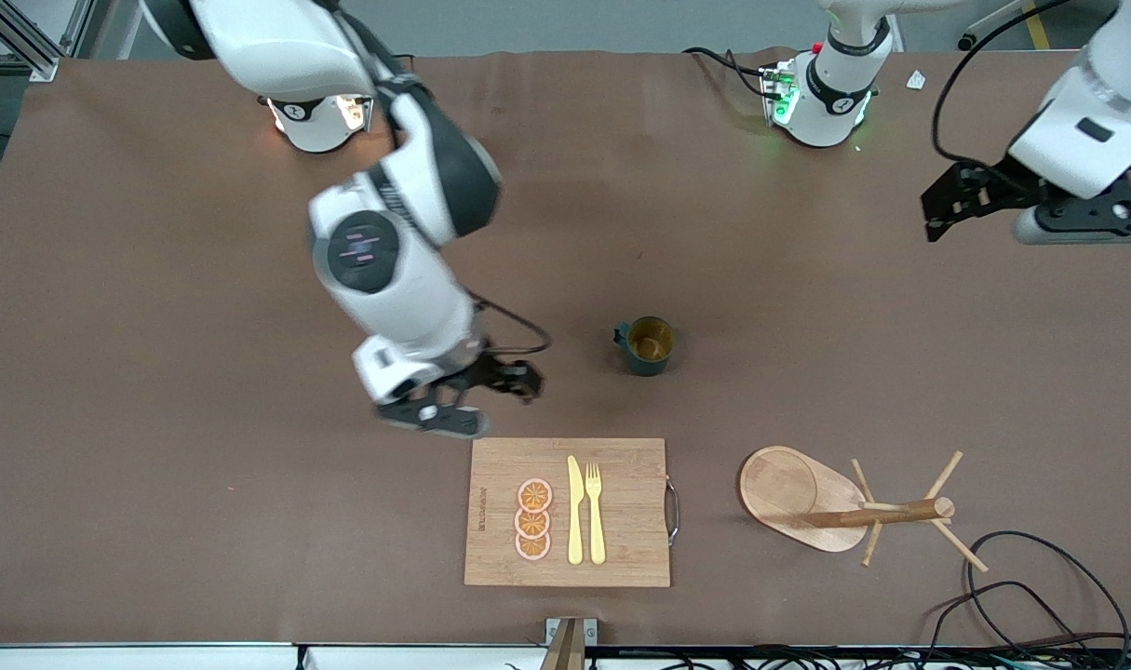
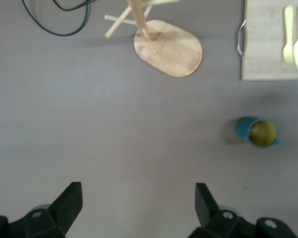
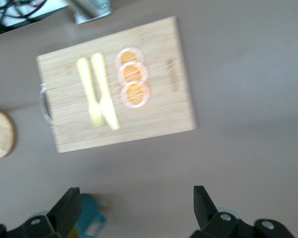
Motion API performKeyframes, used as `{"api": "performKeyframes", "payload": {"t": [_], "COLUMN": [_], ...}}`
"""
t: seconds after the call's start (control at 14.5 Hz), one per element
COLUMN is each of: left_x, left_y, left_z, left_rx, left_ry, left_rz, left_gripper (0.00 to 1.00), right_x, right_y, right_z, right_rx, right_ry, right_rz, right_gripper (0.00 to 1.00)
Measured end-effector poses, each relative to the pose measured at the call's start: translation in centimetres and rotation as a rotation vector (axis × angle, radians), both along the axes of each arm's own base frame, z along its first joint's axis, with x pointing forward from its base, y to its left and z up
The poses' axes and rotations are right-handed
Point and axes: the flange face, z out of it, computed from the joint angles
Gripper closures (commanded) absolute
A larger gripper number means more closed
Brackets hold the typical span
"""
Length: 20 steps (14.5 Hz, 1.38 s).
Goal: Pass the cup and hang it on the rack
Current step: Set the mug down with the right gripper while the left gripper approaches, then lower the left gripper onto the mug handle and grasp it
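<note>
Front view: the cup [image 1: 647, 345] stands upright mid-table, held by nothing; the right gripper [image 1: 491, 380] hovers beside it, over bare table, fingers spread.

Left wrist view: the left gripper [image 2: 138, 203], wide open, waits well apart from the cup; a grasp on the rim risks tipping it.

Right wrist view: the rack [image 3: 0, 133] shows only its base edge; a missed peg would drop the cup.

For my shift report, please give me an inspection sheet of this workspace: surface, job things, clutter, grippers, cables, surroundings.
Surface: brown table, no spills seen.
Job things: cup upright mid-table, free; rack standing nearer the camera, pegs bare.
Clutter: board with knife, fork, three orange slices.
Grippers: right gripper open, high above the table near the cup; left gripper open, waiting aloft at its end.
Cables: black loops near the rack.
Surroundings: metal frame at a table corner.
</note>
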Motion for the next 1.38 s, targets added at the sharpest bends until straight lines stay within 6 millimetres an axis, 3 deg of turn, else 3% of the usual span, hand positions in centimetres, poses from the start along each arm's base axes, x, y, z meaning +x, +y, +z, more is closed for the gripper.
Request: {"api": "performKeyframes", "payload": {"t": [0.21, 0.34, 0.55, 0.83, 0.9, 1.03, 1.38], "left_x": [1.2, 2.0, 2.0, -0.7, -1.4, -2.7, -6.5], "left_y": [-3.7, -5.6, -9.5, -17.9, -19.9, -23.7, -31.9], "left_z": [-1.6, -3.0, -5.2, -7.7, -8.6, -11.1, -18.3], "left_rx": [-0.01, -0.029, -0.018, 0.06, 0.079, 0.117, 0.21], "left_ry": [-0.046, -0.054, -0.046, -0.1, -0.116, -0.143, -0.254], "left_rz": [0.053, 0.07, 0.121, 0.28, 0.319, 0.372, 0.503], "left_gripper": [0.0, 0.0, 0.0, 0.0, 0.0, 0.0, 0.0], "right_x": [2.5, 2.9, 2.1, 0.1, -0.9, -3.2, -10.6], "right_y": [-10.4, -15.5, -21.0, -33.3, -35.6, -37.5, -37.5], "right_z": [3.2, 4.8, 6.8, 8.3, 8.7, 9.8, 14.7], "right_rx": [-0.03, -0.085, -0.135, -0.142, -0.138, -0.128, -0.126], "right_ry": [0.023, 0.023, 0.018, 0.035, 0.04, 0.046, 0.006], "right_rz": [-0.004, -0.04, -0.034, 0.067, 0.076, 0.074, 0.09], "right_gripper": [0.0, 0.0, 0.0, 0.0, 0.0, 0.0, 0.0]}}
